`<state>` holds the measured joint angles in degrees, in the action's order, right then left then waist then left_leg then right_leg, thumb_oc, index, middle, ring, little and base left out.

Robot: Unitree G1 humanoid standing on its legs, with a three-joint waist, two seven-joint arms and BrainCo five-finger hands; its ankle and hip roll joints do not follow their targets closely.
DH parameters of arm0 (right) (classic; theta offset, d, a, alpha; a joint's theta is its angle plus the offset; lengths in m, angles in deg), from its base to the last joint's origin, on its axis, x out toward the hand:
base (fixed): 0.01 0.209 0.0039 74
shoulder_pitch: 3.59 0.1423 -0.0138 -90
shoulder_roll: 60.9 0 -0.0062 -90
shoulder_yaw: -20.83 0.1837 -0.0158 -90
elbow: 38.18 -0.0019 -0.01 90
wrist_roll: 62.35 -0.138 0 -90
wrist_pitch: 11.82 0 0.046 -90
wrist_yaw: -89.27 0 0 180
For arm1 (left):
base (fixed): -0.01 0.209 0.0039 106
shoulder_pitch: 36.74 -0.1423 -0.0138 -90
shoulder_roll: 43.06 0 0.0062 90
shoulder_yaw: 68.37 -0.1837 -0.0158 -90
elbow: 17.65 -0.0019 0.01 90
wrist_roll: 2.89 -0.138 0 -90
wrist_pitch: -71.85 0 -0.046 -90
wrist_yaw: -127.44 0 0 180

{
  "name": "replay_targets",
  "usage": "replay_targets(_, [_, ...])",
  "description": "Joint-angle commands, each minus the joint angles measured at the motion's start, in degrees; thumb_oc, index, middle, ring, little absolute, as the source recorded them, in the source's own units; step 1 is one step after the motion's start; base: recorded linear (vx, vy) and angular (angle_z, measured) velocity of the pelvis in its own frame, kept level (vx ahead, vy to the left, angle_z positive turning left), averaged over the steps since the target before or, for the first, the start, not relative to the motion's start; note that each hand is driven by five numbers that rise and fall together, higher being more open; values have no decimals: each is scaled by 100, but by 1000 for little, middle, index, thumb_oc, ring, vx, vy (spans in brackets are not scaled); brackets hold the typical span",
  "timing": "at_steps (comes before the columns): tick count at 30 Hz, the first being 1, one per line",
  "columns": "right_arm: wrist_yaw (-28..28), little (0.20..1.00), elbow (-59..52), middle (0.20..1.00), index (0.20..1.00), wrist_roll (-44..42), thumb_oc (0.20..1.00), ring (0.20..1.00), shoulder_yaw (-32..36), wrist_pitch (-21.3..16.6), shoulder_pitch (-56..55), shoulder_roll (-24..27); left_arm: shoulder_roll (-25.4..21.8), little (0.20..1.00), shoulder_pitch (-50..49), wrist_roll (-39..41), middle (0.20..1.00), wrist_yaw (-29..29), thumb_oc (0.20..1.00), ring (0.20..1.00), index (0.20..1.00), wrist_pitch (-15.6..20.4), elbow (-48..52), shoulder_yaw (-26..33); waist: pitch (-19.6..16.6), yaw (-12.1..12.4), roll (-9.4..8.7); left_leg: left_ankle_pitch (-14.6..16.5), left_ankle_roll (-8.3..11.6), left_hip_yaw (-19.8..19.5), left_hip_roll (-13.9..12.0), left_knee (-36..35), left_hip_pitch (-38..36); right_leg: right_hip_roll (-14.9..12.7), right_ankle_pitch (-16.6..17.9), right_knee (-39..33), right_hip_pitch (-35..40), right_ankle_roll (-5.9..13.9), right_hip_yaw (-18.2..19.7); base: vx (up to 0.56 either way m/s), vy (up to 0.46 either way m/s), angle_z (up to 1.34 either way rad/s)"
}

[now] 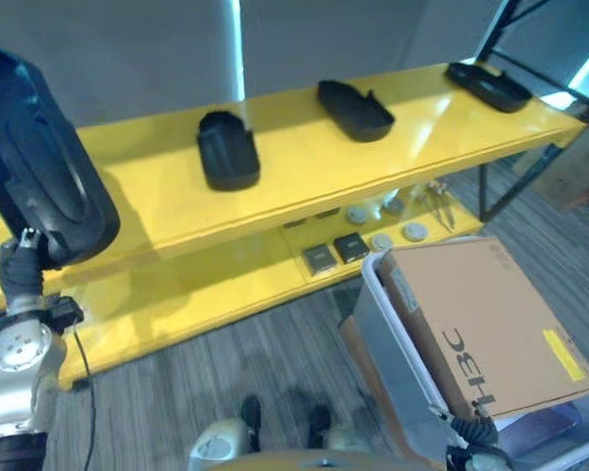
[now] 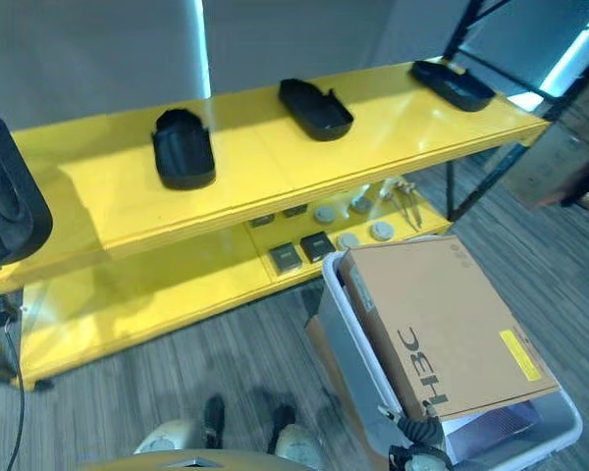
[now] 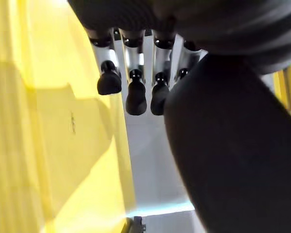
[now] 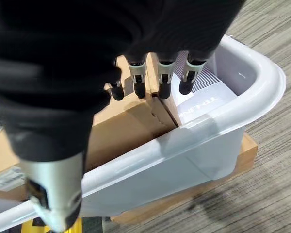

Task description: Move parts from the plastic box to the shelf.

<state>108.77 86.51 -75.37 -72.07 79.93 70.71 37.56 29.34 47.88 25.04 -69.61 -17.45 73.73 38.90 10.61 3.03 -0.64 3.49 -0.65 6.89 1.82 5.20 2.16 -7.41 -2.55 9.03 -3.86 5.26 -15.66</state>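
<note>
The large black moulded plastic part (image 1: 41,167), an elongated oval shell, stands nearly upright at the far left of the head views, held up by the robot's left hand (image 1: 22,257), which grips it from below at its lower end. In the left wrist view the part's dark bulk lies against the palm side, and the fingers (image 3: 135,94) curl beside and round it, so the hand appears closed on it. The part's long axis runs up and slightly away from the robot, and its lower end hangs in front of the left stretch of the yellow two-tier shelf (image 1: 304,186). The top board lies just beyond and to the right of the part, so the left arm is plainly the nearer one for the placing. Three similar black parts already lie on that top board: one (image 1: 227,149) near the middle, one (image 1: 354,109) further right, and one (image 1: 488,85) at the far right end, leaving the left stretch bare. The right hand (image 4: 157,73) hovers over the translucent white plastic box (image 4: 252,77) at lower right, fingers hanging straight and relaxed, holding nothing, above a brown cardboard carton (image 1: 481,324) that lies in the box.
</note>
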Motion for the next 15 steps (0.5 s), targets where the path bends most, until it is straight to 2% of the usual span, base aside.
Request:
replay_targets(1, [-169, 1000, -278, 1000, 1000, 163, 1000, 1000, -662, -322, 736, -372, -65, 200, 77, -42, 200, -37, 200, 200, 200, 309, 230, 111, -536, 164, 173, -146, 58, 182, 221, -564, -475, 134, 574, -791, 226, 387, 50, 90, -36, 2])
replay_targets(2, [-160, 1000, -279, 1000, 1000, 163, 1000, 1000, -666, -324, 731, -372, -63, 200, 72, -42, 200, -37, 200, 200, 200, 310, 231, 111, -536, 165, 174, -143, 60, 185, 219, -561, -477, 137, 580, -802, 234, 385, 52, 127, -57, -11])
replay_targets(3, [602, 1000, -371, 1000, 1000, -9, 1000, 1000, -399, -645, 704, -326, 30, 200, -95, -81, 200, -70, 200, 200, 200, 415, 245, 90, -539, 149, 165, -153, 85, 266, 164, -502, -453, 170, 570, -898, 338, 337, 56, 94, -50, -13])
replay_targets(5, [1354, 1000, -516, 1000, 1000, -94, 1000, 1000, 3, -878, 732, -240, 71, 200, -209, -88, 200, -109, 200, 200, 200, 446, 263, 79, -551, 124, 164, -149, 99, 333, 109, -472, -447, 205, 555, -958, 411, 302, 66, 95, -51, -5])
replay_targets(6, [1389, 1000, -530, 1000, 1000, -98, 1000, 1000, 40, -856, 732, -234, 74, 200, -210, -89, 200, -111, 200, 200, 200, 446, 262, 76, -550, 128, 168, -147, 100, 339, 104, -471, -449, 209, 554, -963, 417, 299, 69, 88, -32, -6])
replay_targets(7, [1925, 1000, -652, 1000, 1000, 219, 1000, 1000, 467, -1009, 818, -73, 44, 200, -244, 5, 200, -123, 200, 200, 200, 404, 246, 94, -550, 114, 189, -155, 118, 363, 71, -460, -445, 231, 532, -984, 462, 280, 79, 77, -18, -6])
replay_targets(8, [2141, 1000, -787, 1000, 1000, 283, 1000, 1000, 633, -991, 856, 16, 23, 200, -269, 54, 200, -112, 200, 200, 200, 392, 232, 106, -554, 113, 198, -156, 123, 376, 63, -455, -441, 241, 523, -1003, 484, 273, 85, 82, -19, -3])
replay_targets(11, [2385, 1000, -1015, 1000, 1000, 222, 1000, 1000, 1114, -1048, 946, 283, -59, 200, -347, 227, 200, 24, 200, 200, 200, 394, 159, 140, -560, 137, 191, -139, 133, 374, 61, -413, -420, 260, 504, -1034, 525, 263, 79, 54, -22, -6])
replay_targets(15, [2157, 1000, -1195, 1000, 1000, 126, 1000, 1000, 1370, -930, 1110, 544, -96, 200, -350, 252, 200, 142, 200, 200, 200, 340, 92, 125, -579, 198, 171, -159, 157, 326, 64, -391, -403, 276, 479, -1054, 591, 254, 58, 54, -26, -4])
